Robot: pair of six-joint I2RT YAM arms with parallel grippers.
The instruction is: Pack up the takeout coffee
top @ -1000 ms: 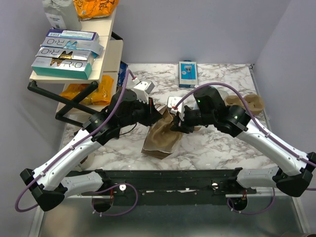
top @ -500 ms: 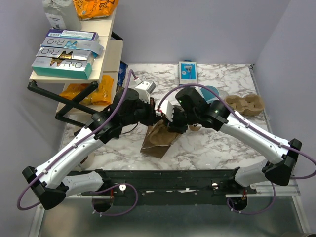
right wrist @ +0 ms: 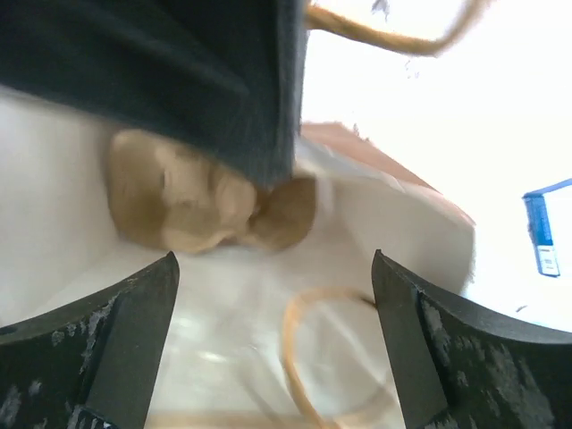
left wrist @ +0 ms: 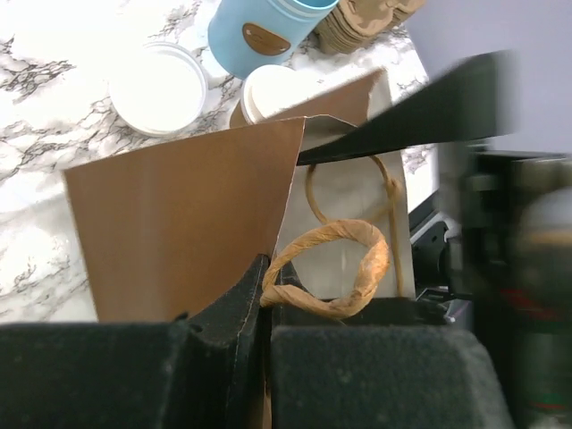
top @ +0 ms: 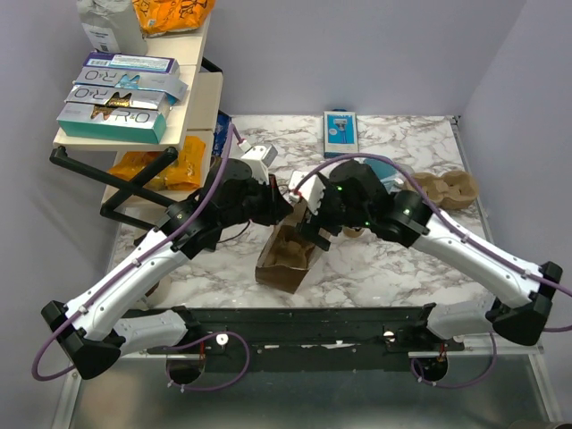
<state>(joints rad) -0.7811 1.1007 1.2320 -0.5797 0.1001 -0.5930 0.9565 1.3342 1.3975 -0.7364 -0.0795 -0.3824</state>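
- Shelf [top: 134,134], upper left of the top view: stacked boxes [top: 116,103] on it.
- Left end effector [top: 284,207], centre-left: clenched on the rim of the bag [top: 284,259], pinching the brown wall beside a twisted paper handle [left wrist: 344,268].
- Bag, centre of the marble table [top: 393,268]: upright, mouth open toward the top camera.
- Right end effector [top: 310,234], just right of the left one: released, fingers [right wrist: 116,357] spread wide inside the bag's mouth, nothing between them.
- Blue box [top: 340,134], upper centre: flat on the table, well apart from the bag.
- Lid [left wrist: 159,88], upper left of the left wrist view: flat on the table.
- Cup [left wrist: 268,89], upper centre of that view: on the table outside the bag, just behind its rim, right of the lid, just beside the mug [left wrist: 259,31].
- Carrier [top: 450,188], right side of the top view: on the table near the right edge.
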